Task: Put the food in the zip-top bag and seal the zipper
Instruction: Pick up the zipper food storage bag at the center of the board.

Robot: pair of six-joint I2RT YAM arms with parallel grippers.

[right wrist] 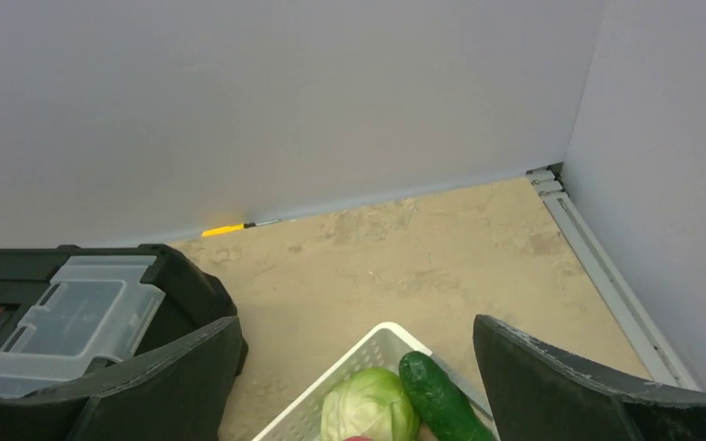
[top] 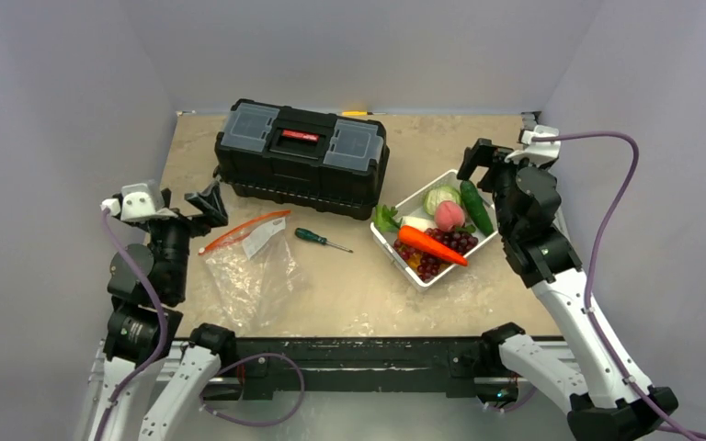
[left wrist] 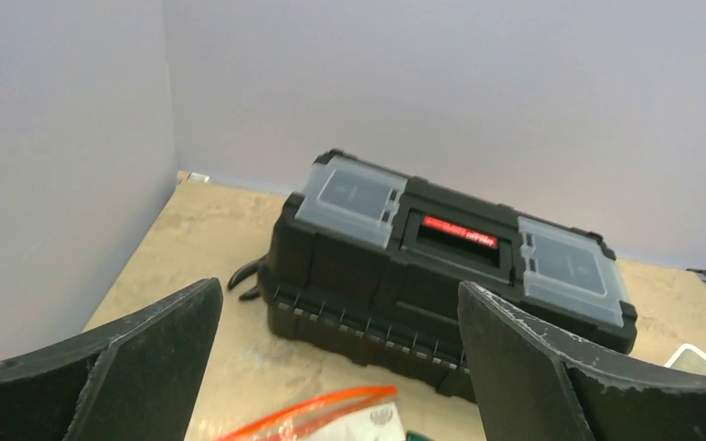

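- Top external view: the left gripper (top: 213, 197) hangs over the left side of the table (top: 358, 294). Its jaws are spread wide with nothing between them.
- The zip-top bag (top: 256, 274) lies flat and unfilled on the table, just to the right of the left gripper and nearer the arm bases. The two are apart.
- The zipper (top: 244, 231) runs slanted along the bag's far edge, with its left end near the left gripper's tips. A white label (top: 259, 239) sits right beside the strip.
- In the left wrist view the orange-red strip shows low between the two dark fingers (left wrist: 147, 367), below them and not touched.
- The right gripper (top: 480, 158) hovers just beyond the far right corner of the white basket (top: 409, 201), jaws fully apart and empty.
- All the food sits in the basket. The cucumber (top: 476, 207) is closest to the right gripper, then the cabbage (top: 440, 197) and the peach (top: 449, 216). The carrot (top: 432, 246) lies across the grape bunch (top: 461, 242) on the side farthest from that gripper.
- In the right wrist view the cabbage and cucumber show low between its fingers (right wrist: 165, 386), at the basket's corner.
- A closed black toolbox (top: 301, 156) stands between the two grippers, to the left one's right.
- A green-handled screwdriver (top: 322, 240) lies between bag and basket, apart from both grippers.
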